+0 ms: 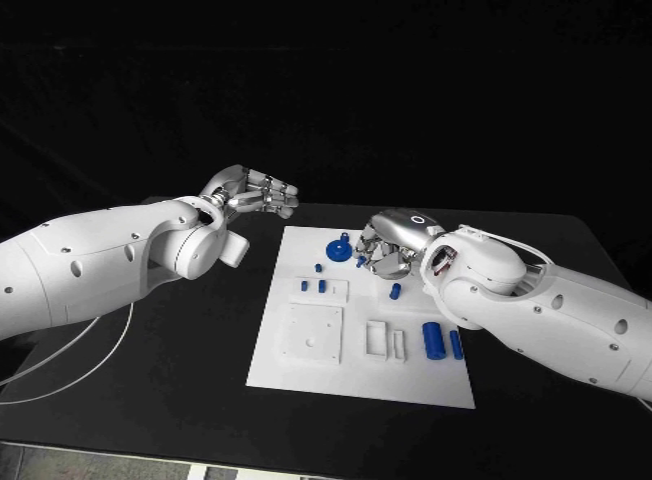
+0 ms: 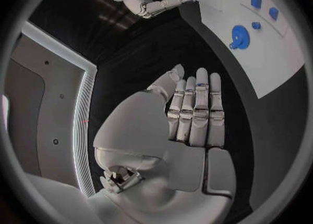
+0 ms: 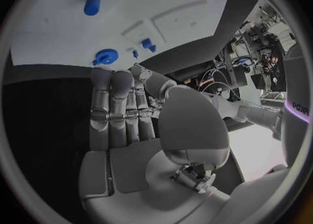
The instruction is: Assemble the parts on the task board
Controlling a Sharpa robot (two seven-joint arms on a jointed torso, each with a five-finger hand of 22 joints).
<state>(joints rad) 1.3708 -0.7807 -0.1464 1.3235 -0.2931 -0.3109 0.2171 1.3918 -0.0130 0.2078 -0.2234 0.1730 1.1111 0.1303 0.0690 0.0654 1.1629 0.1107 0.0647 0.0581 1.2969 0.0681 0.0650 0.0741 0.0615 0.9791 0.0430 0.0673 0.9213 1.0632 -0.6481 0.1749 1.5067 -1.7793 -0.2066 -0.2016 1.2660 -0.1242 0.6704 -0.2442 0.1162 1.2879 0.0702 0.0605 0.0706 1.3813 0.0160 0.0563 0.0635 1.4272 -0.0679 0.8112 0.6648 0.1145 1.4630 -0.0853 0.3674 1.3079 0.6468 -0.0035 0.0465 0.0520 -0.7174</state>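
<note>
The white task board (image 1: 358, 378) lies in the middle of the black table. On its far part sit a round blue part (image 1: 338, 246), a few small blue pieces (image 1: 315, 286) and a blue peg (image 1: 395, 291). Two blue cylinders (image 1: 443, 341) stand near the right edge. My right hand (image 1: 388, 243) hovers over the board's far right corner, and a small blue piece (image 1: 362, 258) shows at its fingertips. In the right wrist view this hand (image 3: 120, 112) has straight fingers and holds that small blue piece. My left hand (image 1: 254, 192) hangs off the board past its far left corner, flat and holding nothing (image 2: 195, 109).
White recessed blocks (image 1: 315, 335) and slots (image 1: 385, 338) sit on the board's near half. Bare black table (image 1: 196, 330) lies left of the board and in front of it. Pale cables (image 1: 67, 380) trail at the near left.
</note>
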